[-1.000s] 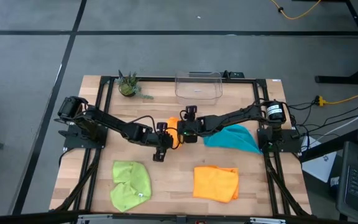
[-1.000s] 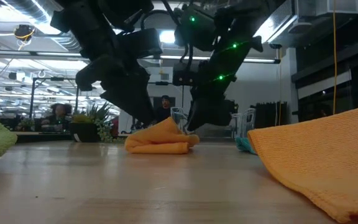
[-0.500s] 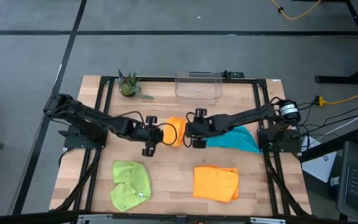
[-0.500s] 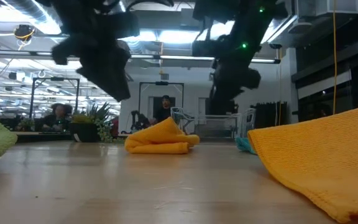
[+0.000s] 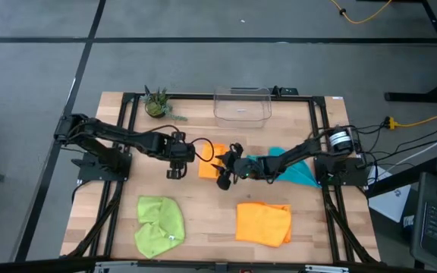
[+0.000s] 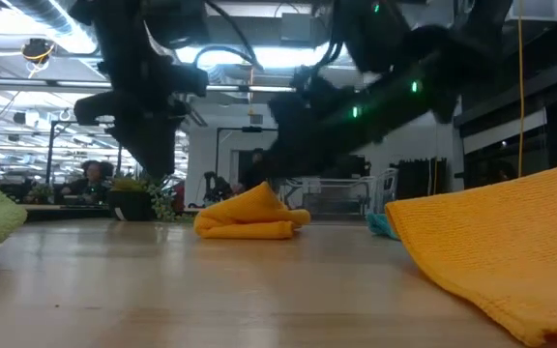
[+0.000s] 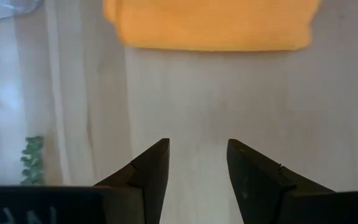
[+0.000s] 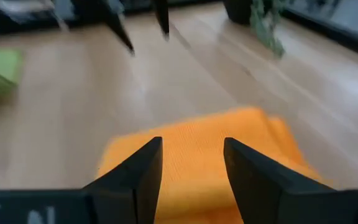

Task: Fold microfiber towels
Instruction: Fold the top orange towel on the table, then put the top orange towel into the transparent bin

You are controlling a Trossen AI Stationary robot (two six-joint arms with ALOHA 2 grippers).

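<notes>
1. High view: my left pincer (image 5: 174, 157) hangs over the wooden table (image 5: 203, 220) with the small folded orange microfibre towel (image 5: 209, 161) just beside it, on the side toward my right pincer (image 5: 224, 171). My right pincer sits at that towel's other edge, and the crumpled teal blue towel (image 5: 294, 168) lies under its arm. The rumpled lime green towel (image 5: 160, 224) and the flat unfolded orange towel (image 5: 263, 223) lie well apart, nearer the table's front. The clear plastic bin (image 5: 242, 104) at the back looks empty.
2. Low view: the folded orange towel (image 6: 249, 217) lies in a neat bundle, with both my arms raised above it.
3. Left wrist view: my left pincer (image 7: 197, 163) gapes moderately, holding nothing, the orange towel (image 7: 210, 25) ahead of it.
4. Right wrist view: my right pincer (image 8: 191, 163) is likewise parted and empty, above the orange towel (image 8: 191, 155).
5. Judgement: this fold seems finished; I should pick a fresh cloth next, pinching two adjacent corners evenly so the edges meet squarely.
</notes>
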